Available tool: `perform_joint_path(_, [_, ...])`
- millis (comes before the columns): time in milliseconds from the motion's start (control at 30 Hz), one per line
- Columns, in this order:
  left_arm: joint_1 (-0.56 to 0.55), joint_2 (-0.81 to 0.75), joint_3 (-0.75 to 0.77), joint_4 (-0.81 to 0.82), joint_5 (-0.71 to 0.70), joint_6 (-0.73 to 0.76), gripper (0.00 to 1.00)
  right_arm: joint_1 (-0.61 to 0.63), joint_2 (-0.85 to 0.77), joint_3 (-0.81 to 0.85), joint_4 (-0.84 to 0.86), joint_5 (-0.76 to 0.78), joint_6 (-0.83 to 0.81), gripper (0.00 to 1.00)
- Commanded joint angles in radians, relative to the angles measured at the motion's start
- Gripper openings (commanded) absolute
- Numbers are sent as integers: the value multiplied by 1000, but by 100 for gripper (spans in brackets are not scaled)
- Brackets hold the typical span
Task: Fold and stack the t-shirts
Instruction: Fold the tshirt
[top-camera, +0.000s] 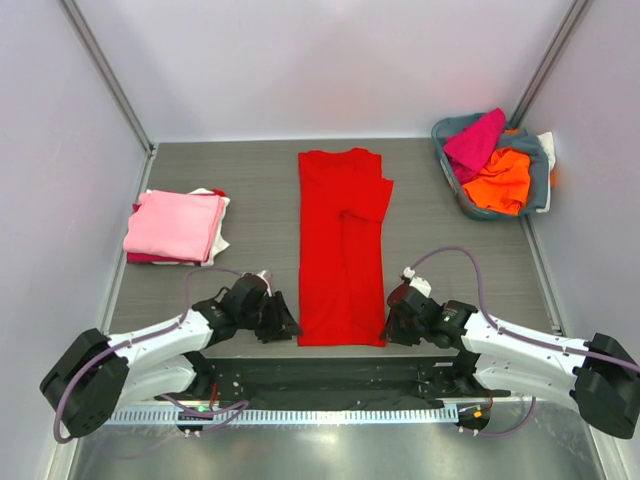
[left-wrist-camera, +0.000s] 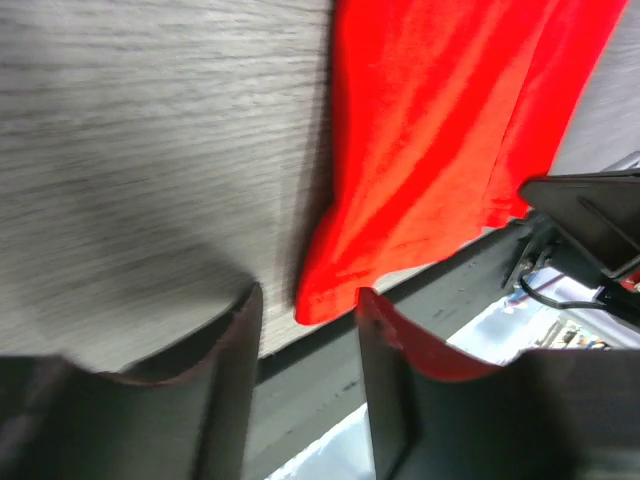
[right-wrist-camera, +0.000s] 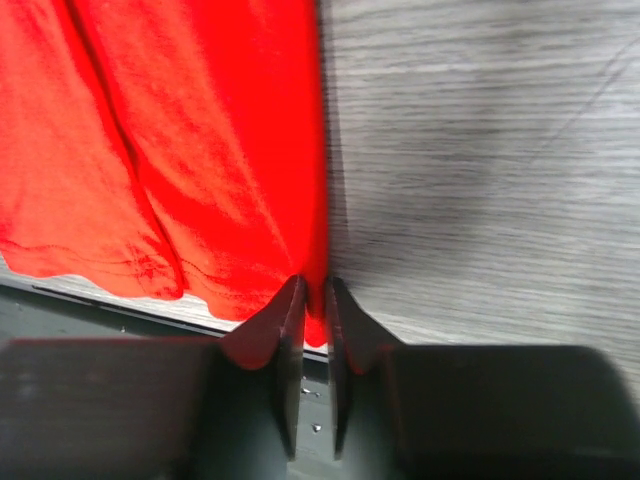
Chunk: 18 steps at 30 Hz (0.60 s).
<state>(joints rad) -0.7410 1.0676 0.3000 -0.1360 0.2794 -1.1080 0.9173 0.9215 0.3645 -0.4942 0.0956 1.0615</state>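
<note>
A bright red t-shirt (top-camera: 341, 240) lies lengthwise down the table's middle, sides folded in to a long strip, hem at the near edge. My left gripper (top-camera: 283, 326) is open beside the hem's near left corner (left-wrist-camera: 325, 300), which lies between the fingertips. My right gripper (top-camera: 391, 322) is shut on the hem's near right corner (right-wrist-camera: 316, 262). A folded pink shirt (top-camera: 175, 224) tops a stack over white and magenta ones at the left. Magenta (top-camera: 476, 138), orange (top-camera: 499, 180) and white shirts sit in the basket.
The grey-blue basket (top-camera: 539, 160) stands at the back right corner. Walls close in the table on the left, back and right. A dark rail runs along the near edge (top-camera: 330, 375), below the shirt's hem.
</note>
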Motion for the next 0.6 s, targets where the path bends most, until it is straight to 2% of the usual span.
perform_joint_path(0, [-6, -35, -22, -54, -31, -1, 46, 5, -1, 7, -24, 18, 2, 21])
perform_joint_path(67, [-4, -38, -6, -62, -48, 0, 50, 5, -7, 8, -26, 18, 0, 25])
perform_joint_path(233, [-8, 46, 95, -66, -59, 20, 51, 5, -9, 20, -26, 18, -3, 26])
perform_joint_path(433, [-67, 170, 154, -71, -112, 22, 44, 5, 4, 33, -26, 18, -8, 26])
perform_joint_path(500, [-77, 193, 151, -71, -124, 14, 35, 5, -1, 33, -26, 18, -8, 25])
perform_joint_path(533, [-77, 206, 145, -70, -128, 14, 16, 5, -4, 31, -26, 18, -6, 24])
perform_joint_path(567, [-77, 203, 128, -68, -137, 7, 7, 5, -12, 30, -27, 16, -6, 22])
